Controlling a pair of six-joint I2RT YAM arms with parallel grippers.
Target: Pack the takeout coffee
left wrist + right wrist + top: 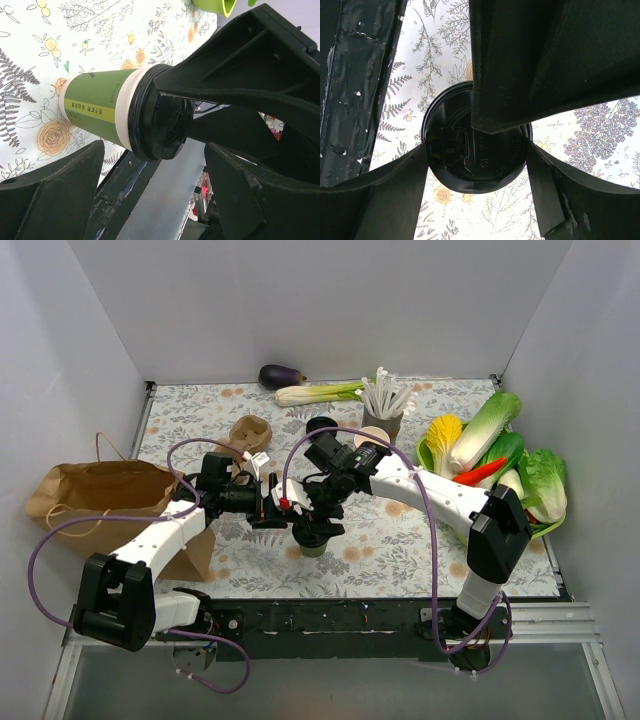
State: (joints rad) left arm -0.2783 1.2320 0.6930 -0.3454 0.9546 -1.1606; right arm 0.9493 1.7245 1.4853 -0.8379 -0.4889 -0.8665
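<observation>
The right pincer [477,145] hangs straight above the coffee [313,540], its fingers apart with their tips at either side of the rim of the lid [470,172]. The left pincer [155,144] faces the coffee from the left, also spread and clear of its sides. The coffee stands upright on the table [400,555] near the front edge, with bare table to its right and a brown paper bag [100,490] at the table's left edge
</observation>
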